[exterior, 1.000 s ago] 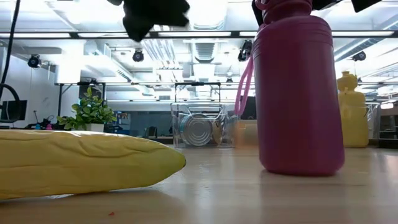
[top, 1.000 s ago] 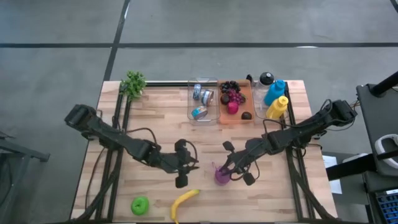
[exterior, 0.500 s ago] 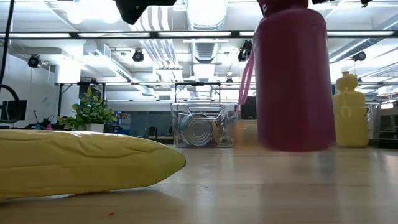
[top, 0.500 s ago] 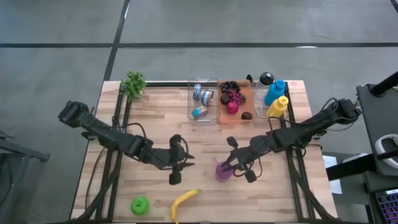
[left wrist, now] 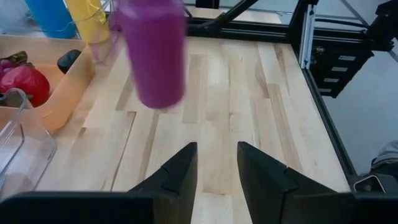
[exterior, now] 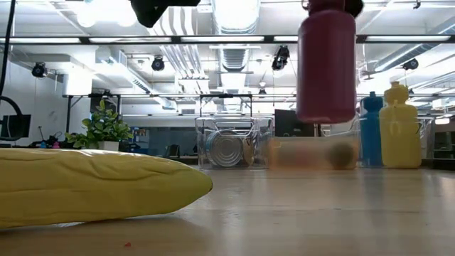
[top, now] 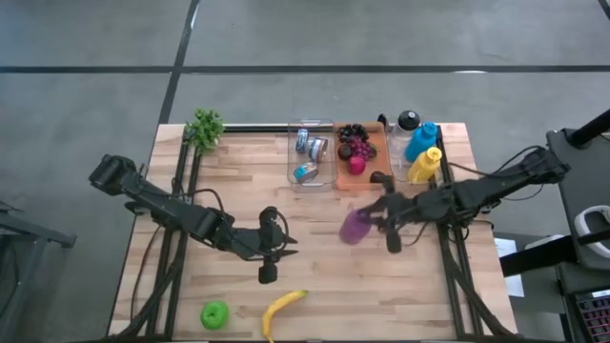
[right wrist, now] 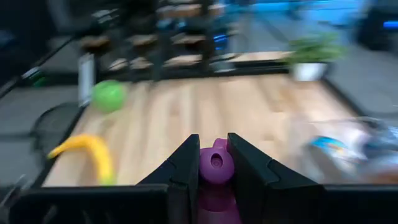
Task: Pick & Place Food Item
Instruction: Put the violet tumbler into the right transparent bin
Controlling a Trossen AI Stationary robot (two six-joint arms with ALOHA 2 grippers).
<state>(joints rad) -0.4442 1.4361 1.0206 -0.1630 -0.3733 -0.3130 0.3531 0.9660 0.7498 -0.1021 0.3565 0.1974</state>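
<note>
The purple bottle (top: 354,227) was held by its cap between the fingers of the right gripper (right wrist: 214,163), which were closed on it. It was seen hanging clear above the table (top: 238,181), with free air under its base in the low view. From above, it was placed in the middle of the table, near the orange tray (top: 375,155) and not far from the yellow bottle (top: 425,164) and the blue bottle (top: 420,139) at the back right corner.

The left gripper (left wrist: 215,168) was waiting high over the table, left of the middle. Its fingers were parted by a narrow gap and nothing was held between them.

It was judged that the picking was done, because the bottle was already lifted, and that the placing was left. Where it should be set down could not be told; a place beside the other two bottles seemed probable. The held thing was a bottle and not a food item. The banana (top: 282,310) and the green apple (top: 215,314) were lying untouched at the front edge of the table, well apart from both grippers. The clear bin (top: 311,153) with cans was standing just beside the orange tray, and a small plant (top: 204,128) was at the back left corner.

No brand, label or writing could be read on the bottles, the cans or the table.
</note>
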